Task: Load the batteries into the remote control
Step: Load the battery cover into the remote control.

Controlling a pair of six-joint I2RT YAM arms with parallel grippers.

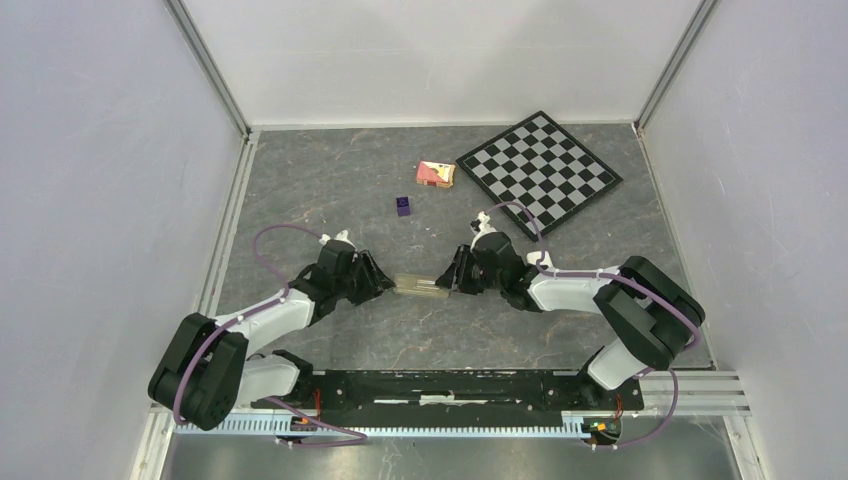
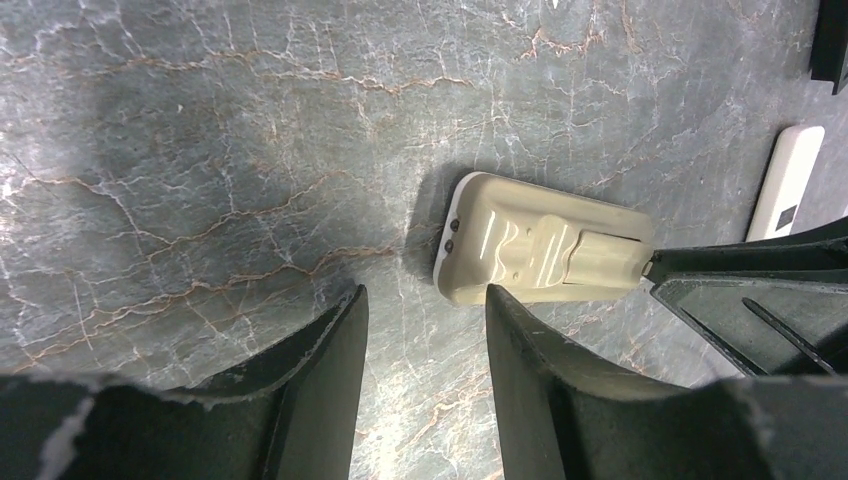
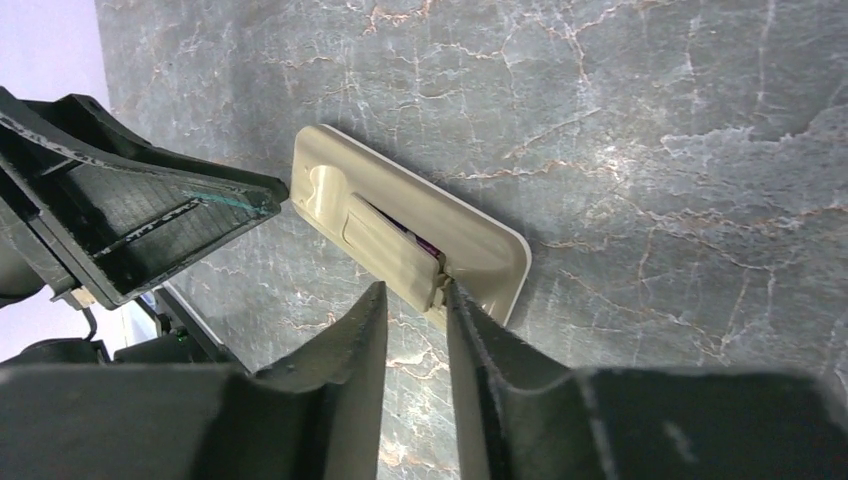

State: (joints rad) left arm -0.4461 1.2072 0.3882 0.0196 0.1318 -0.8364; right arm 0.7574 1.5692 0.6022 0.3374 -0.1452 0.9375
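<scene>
One remote control lies back-up on the worktop, long axis left to right, between the left pincer, spread and empty, and the right pincer, narrowly parted, one fingertip touching the battery cover. Only the right wrist view shows purple batteries beneath it.

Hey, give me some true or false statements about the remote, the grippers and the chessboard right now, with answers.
1. The remote control lies between the left gripper and the right gripper. True.
2. The chessboard sits near left. False: far right.
3. The left gripper clamps the remote control. False: its fingers stand apart over bare table.
4. A purple battery shows under the partly lifted battery cover. True.
5. The purple cube sits on the chessboard. False: it sits on the table, left of it.
</scene>
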